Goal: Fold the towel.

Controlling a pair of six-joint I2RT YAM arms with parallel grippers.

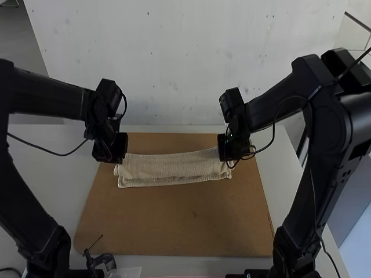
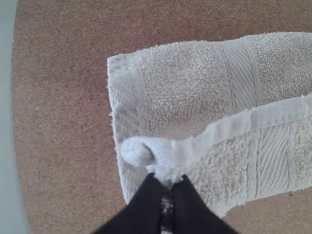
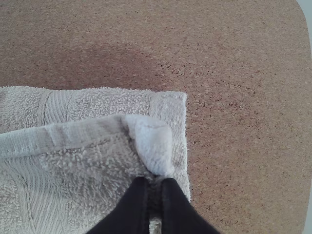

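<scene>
Towel [image 1: 174,169] approx. folded lengthwise, board's [image 1: 174,223] far part; L claw [image 2: 166,189], R claw [image 3: 155,189] pinching corners; release, poss. crosswise fold left

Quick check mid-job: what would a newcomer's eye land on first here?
Likely the pale towel, a folded strip lying across the brown board. Next, the dark grippers at its two ends: the left gripper and the right gripper each pinch a corner of its upper layer.

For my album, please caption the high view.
Left gripper and right gripper hold a folded towel by its ends.
</scene>
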